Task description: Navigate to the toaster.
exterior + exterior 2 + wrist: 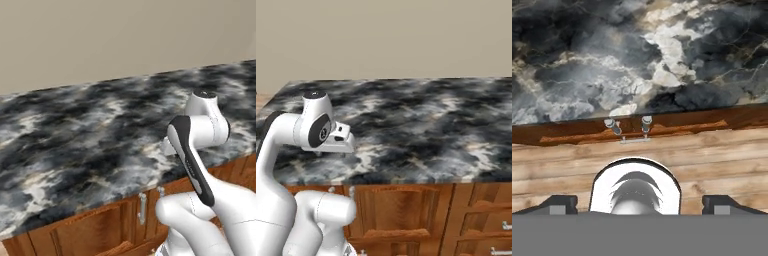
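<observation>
The toaster is out of view. My gripper (639, 204) is open, with its two dark fingertips (559, 203) far apart at the bottom of the hand view and nothing between them. The hand (338, 140) hangs over the front edge of a black-and-white marbled counter (431, 125) and points down at the counter edge (637, 107) and the wooden cabinet front (712, 155). In the left base view the white arm (200, 150) rises at the lower right, in front of the counter (90, 130).
Wooden cabinet doors with metal handles (142, 207) run under the counter, and drawers (491, 215) sit at the right. A plain beige wall (125, 35) stands behind the counter. The counter's left end (281, 95) shows in the right base view.
</observation>
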